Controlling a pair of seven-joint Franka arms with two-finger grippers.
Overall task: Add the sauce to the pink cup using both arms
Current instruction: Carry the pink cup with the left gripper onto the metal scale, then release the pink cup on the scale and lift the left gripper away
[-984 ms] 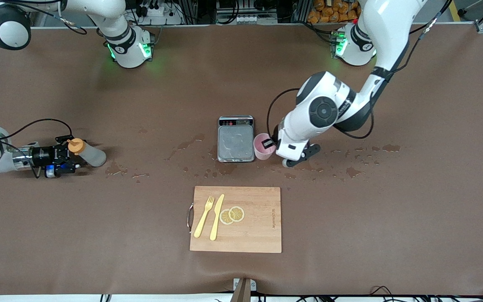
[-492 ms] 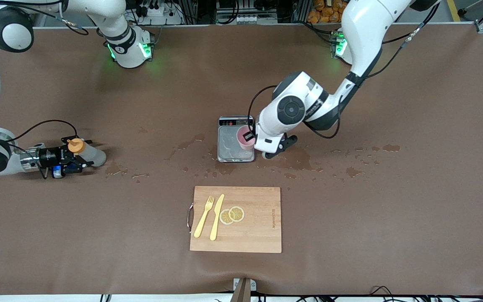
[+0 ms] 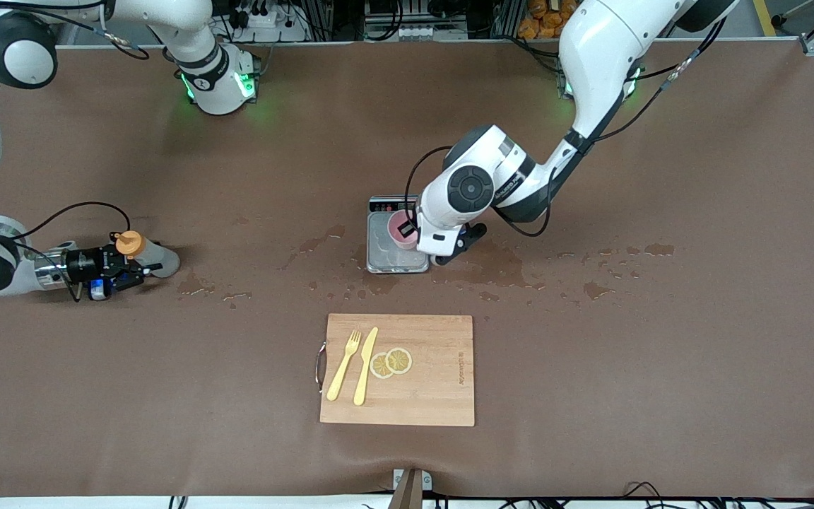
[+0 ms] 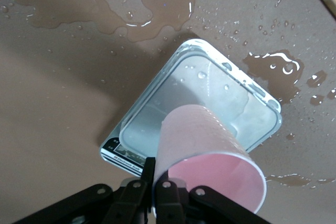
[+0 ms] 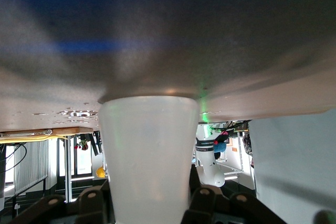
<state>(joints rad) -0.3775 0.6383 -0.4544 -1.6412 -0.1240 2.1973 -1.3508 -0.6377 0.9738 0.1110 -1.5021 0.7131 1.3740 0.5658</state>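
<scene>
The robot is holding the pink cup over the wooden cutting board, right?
Not quite. The left gripper holds the pink cup over the silver scale, not the wooden cutting board. The front view and the left wrist view both show it.

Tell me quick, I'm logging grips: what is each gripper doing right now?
Left gripper: shut on the pink cup, over the scale.
Right gripper: closing on the sauce bottle.
</scene>
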